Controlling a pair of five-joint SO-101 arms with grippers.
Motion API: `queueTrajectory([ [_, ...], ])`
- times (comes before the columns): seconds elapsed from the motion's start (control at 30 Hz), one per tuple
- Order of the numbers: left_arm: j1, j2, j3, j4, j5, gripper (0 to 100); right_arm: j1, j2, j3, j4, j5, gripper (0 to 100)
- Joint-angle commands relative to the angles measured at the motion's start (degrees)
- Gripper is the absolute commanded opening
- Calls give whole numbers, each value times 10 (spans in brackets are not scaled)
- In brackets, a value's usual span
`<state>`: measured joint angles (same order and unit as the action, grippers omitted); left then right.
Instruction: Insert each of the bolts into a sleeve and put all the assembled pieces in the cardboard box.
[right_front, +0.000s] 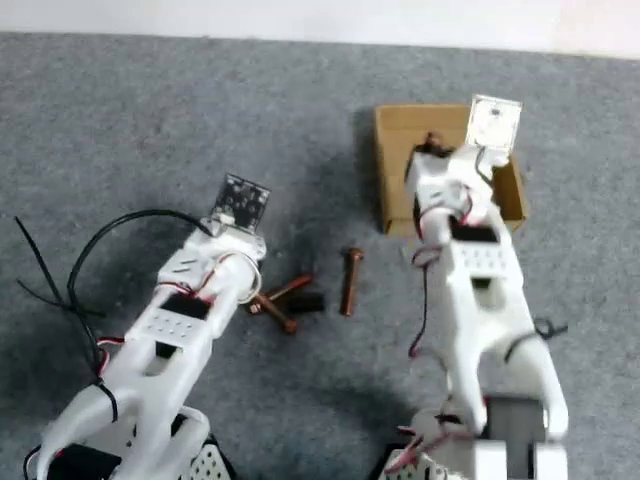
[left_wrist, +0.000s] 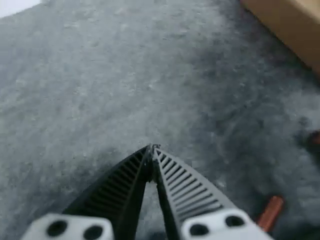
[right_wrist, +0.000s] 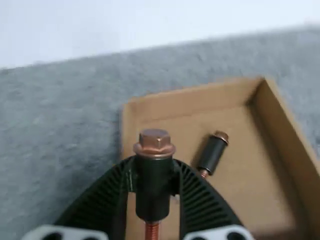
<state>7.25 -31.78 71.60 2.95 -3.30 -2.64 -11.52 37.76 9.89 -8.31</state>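
Observation:
My right gripper (right_wrist: 154, 165) is shut on a black sleeve with a copper bolt (right_wrist: 154, 172) through it, held upright over the cardboard box (right_wrist: 280, 130). A second assembled piece (right_wrist: 212, 152) lies on the box floor. In the high view the right arm (right_front: 470, 235) reaches over the box (right_front: 395, 170). My left gripper (left_wrist: 151, 149) is shut and holds nothing, low over the grey carpet. One copper bolt (left_wrist: 270, 212) lies beside it. On the carpet between the arms lie a single bolt (right_front: 350, 281), two crossed bolts (right_front: 278, 298) and a black sleeve (right_front: 308, 301).
Grey carpet covers the table, with open room on the far left and behind the left arm (right_front: 175, 320). A black cable (right_front: 75, 270) loops beside the left arm. A corner of the box (left_wrist: 290, 25) shows far off in the left wrist view.

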Motion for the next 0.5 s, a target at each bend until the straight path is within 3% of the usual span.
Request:
queueTrajectory([
  [0.0,-9,1,-35,-9,4,7,19,77,-95,-18,-30,4],
  [0.47,-10,6,-33,-9,4,7,39,270,-207,-18,-46,6],
])
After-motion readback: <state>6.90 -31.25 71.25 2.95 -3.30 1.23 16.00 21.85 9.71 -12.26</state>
